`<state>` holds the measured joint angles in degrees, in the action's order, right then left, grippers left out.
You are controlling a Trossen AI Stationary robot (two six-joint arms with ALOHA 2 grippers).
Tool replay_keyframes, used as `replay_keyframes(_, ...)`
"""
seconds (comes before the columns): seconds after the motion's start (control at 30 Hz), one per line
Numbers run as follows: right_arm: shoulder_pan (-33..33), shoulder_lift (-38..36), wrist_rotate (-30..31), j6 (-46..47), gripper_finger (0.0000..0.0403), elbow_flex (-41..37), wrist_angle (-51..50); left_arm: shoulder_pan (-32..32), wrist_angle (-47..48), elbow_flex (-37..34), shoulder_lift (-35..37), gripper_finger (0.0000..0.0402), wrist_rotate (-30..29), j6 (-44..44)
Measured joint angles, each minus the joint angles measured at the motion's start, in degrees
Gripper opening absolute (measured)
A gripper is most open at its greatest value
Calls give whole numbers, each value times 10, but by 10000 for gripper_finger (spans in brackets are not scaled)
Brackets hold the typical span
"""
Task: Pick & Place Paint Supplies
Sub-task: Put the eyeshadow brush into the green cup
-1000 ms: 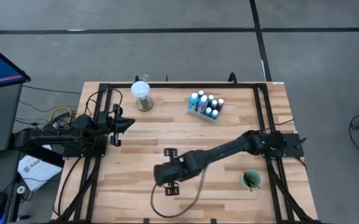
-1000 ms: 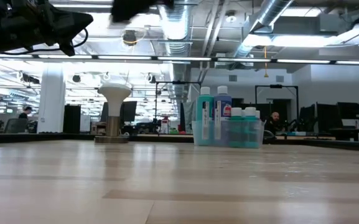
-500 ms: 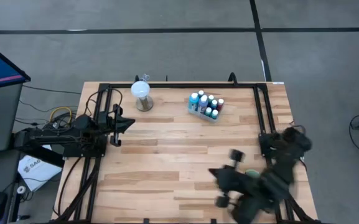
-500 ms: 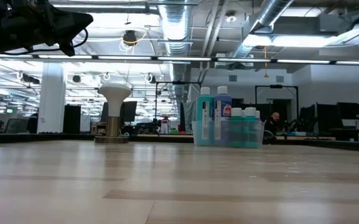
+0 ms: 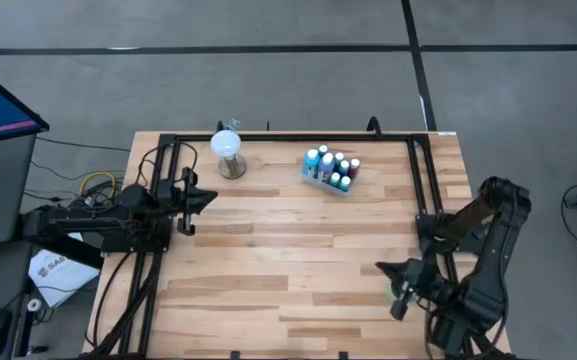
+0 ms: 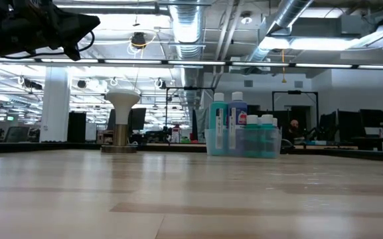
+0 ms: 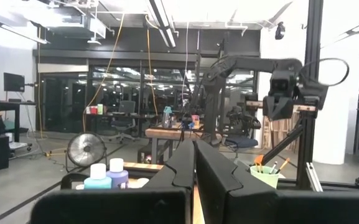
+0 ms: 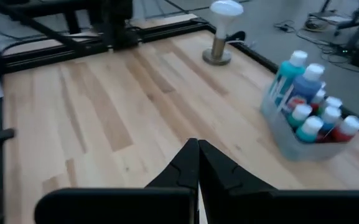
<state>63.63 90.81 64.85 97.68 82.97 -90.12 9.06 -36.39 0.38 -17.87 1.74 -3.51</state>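
Paint bottles [image 5: 330, 169] are sitting bunched in their tray while your right end effector [image 5: 400, 296], pinched empty, is hovering near the green cup [image 7: 265, 175].

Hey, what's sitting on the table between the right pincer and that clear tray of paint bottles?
Nothing: in the right wrist view, only bare wooden table lies between the shut right pincer and the tray of paint bottles. The high view agrees.

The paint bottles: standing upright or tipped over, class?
Upright: the paint bottles stand caps-up, packed together inside a clear container on the table.
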Motion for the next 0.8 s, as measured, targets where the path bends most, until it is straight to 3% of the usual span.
replay_keyframes(0.27,79,4,44,137,0,-112,0,0,-1,0,0,2,0,0)
replay_keyframes(0.53,129,18,39,242,0,-195,2,0,-1,0,0,2,0,0)
replay_keyframes(0.8,140,30,-10,250,0,-227,41,0,-1,0,0,2,0,0)
